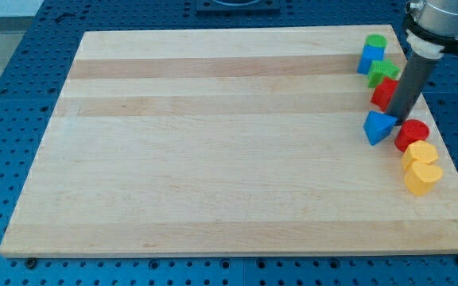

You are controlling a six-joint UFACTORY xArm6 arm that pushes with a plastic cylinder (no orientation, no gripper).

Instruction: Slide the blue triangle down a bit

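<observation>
The blue triangle (pixel 378 127) lies near the right edge of the wooden board (pixel 213 143). My tip (pixel 399 120) stands just at the triangle's upper right corner, touching or nearly touching it. The dark rod rises from there toward the view's top right and hides part of a red block (pixel 383 93) above the triangle. A red cylinder (pixel 412 134) sits just right of the triangle.
Along the right edge, above the triangle, are a green cylinder (pixel 376 41), a blue block (pixel 370 59) and a green block (pixel 382 71). Below the red cylinder lie a yellow block (pixel 420 153) and a yellow heart (pixel 422 177).
</observation>
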